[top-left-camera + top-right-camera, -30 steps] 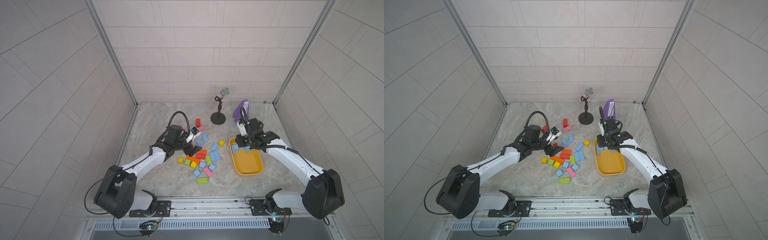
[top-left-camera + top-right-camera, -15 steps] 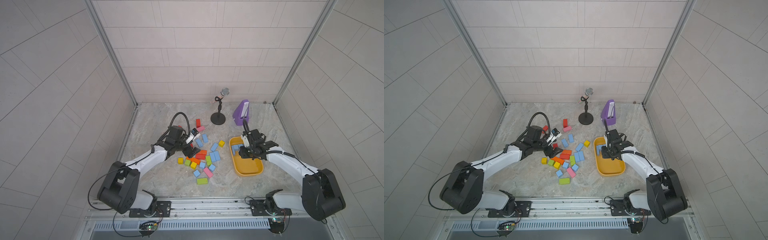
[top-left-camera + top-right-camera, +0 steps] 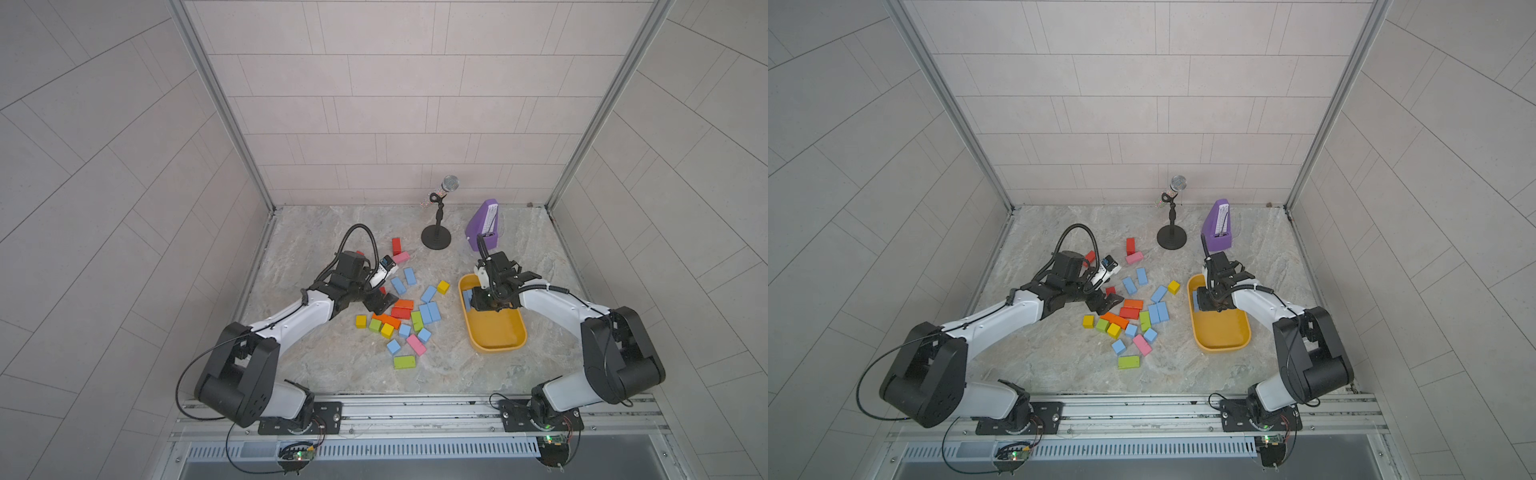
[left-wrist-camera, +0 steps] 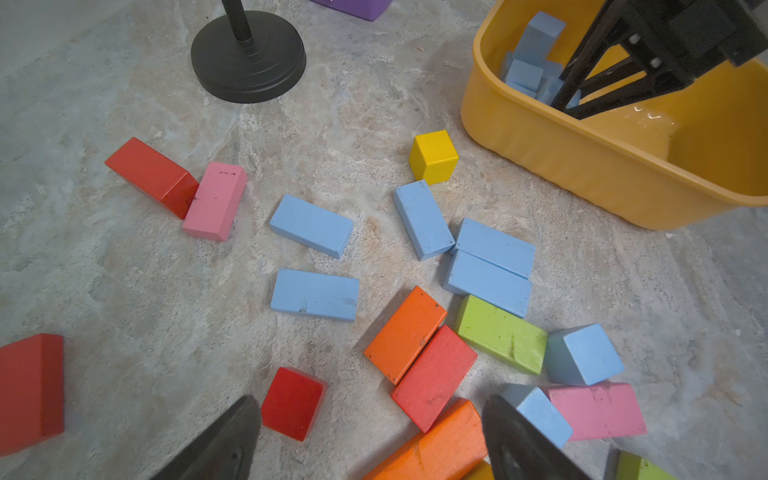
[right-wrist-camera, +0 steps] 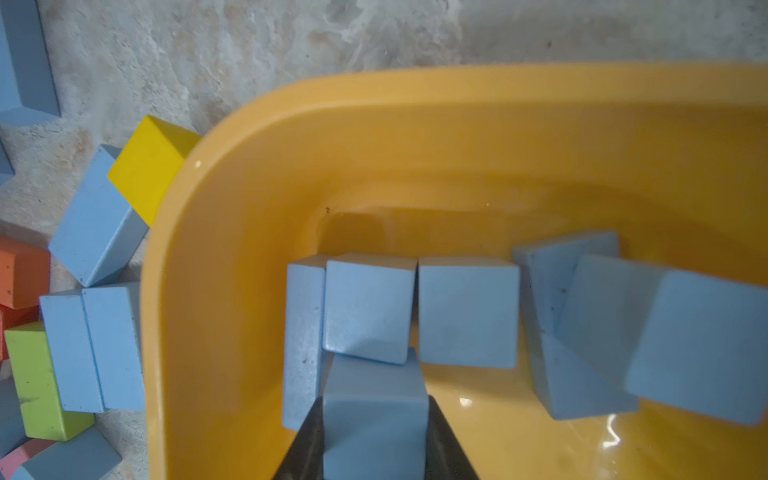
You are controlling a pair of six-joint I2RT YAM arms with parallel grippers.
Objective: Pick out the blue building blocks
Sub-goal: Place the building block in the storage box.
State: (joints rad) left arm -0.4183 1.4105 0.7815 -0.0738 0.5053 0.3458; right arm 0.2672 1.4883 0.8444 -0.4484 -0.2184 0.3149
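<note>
Several blue building blocks lie loose in the mixed pile, among them two bricks [image 4: 311,225] [image 4: 314,294], a side-by-side pair [image 3: 430,312] and a cube [image 4: 584,353]. Several more lie in the yellow tray [image 3: 494,347], bunched at its far end [image 5: 467,309]. My right gripper [image 5: 374,440] is low inside the tray [image 5: 249,166], shut on a blue block [image 5: 374,407] that touches the ones lying there. In both top views it sits over the tray's far end [image 3: 484,300] [image 3: 1209,300]. My left gripper [image 4: 370,419] hangs open over the pile's left edge [image 3: 377,302], with a red cube [image 4: 293,403] and an orange brick [image 4: 436,449] below the gap.
Red, orange, green, yellow and pink blocks are mixed in with the blue ones, including a yellow cube [image 4: 434,157] beside the tray. A black microphone stand [image 3: 436,240] and a purple metronome [image 3: 484,226] stand behind the pile and tray.
My right gripper has come down from above the tray's far end into the tray, still holding the blue block. The left arm has barely shifted.
</note>
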